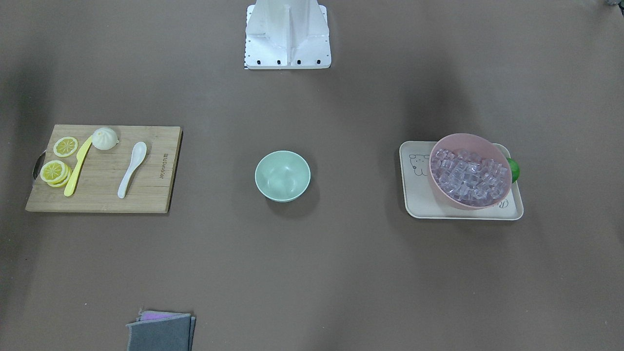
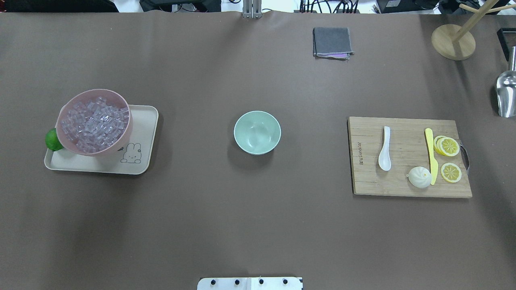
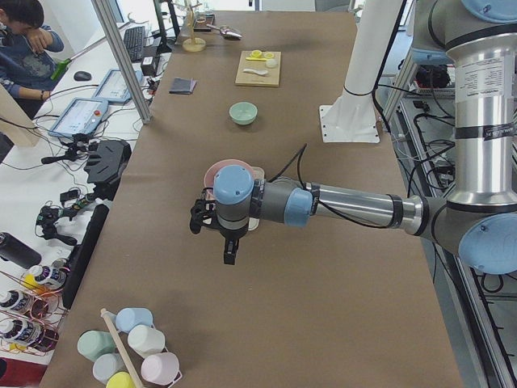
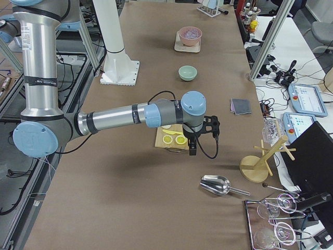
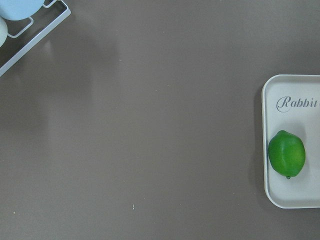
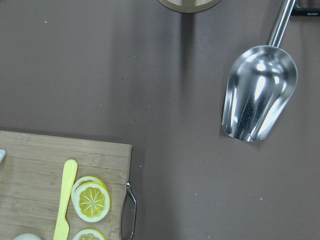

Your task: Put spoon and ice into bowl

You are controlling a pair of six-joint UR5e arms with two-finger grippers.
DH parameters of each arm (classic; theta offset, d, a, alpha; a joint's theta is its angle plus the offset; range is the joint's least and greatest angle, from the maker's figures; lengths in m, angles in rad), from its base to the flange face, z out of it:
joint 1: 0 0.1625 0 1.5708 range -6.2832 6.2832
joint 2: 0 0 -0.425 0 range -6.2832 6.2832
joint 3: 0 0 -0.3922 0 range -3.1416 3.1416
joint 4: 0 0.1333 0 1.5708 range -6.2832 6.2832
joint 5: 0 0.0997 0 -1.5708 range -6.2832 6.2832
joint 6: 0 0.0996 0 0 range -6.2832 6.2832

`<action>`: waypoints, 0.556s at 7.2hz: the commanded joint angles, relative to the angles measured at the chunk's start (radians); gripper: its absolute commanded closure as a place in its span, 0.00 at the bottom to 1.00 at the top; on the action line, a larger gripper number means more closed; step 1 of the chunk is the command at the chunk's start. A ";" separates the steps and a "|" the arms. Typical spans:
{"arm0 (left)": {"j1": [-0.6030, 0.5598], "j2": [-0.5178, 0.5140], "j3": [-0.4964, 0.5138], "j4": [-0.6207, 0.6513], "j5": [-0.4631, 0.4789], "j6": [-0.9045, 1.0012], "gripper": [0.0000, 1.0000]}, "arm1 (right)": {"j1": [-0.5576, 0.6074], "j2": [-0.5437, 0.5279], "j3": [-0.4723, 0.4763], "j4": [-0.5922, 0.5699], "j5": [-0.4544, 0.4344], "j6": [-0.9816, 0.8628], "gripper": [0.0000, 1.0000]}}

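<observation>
The white spoon (image 1: pixel 131 169) lies on a wooden cutting board (image 1: pixel 102 195); it also shows in the overhead view (image 2: pixel 385 148). The empty mint-green bowl (image 1: pixel 282 175) stands at the table's middle (image 2: pixel 257 132). Clear lilac ice cubes (image 1: pixel 469 175) fill a pink bowl (image 2: pixel 117 145) on a cream tray (image 2: pixel 137 121). My left gripper (image 3: pixel 229 259) hangs over bare table near the tray's outer end. My right gripper (image 4: pixel 192 152) hangs beyond the board's handle end. Both show only in the side views, so I cannot tell whether they are open or shut.
A yellow knife (image 2: pixel 431 155), lemon slices (image 2: pixel 448 146) and a white bun (image 2: pixel 420 177) share the board. A lime (image 5: pixel 286 153) lies on the tray. A metal scoop (image 6: pixel 257 95) and a wooden stand (image 2: pixel 453 40) sit at the far right; a folded grey cloth (image 2: pixel 332 42) lies at the far edge.
</observation>
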 commanded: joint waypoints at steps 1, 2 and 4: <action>0.004 -0.011 0.001 -0.007 0.001 -0.001 0.02 | -0.035 0.005 0.029 0.000 0.015 0.003 0.00; 0.010 -0.025 -0.001 -0.007 -0.001 -0.001 0.02 | -0.076 0.015 0.057 0.003 0.012 0.119 0.00; 0.044 -0.080 -0.019 -0.016 -0.044 -0.023 0.02 | -0.239 0.017 0.075 0.200 -0.075 0.415 0.00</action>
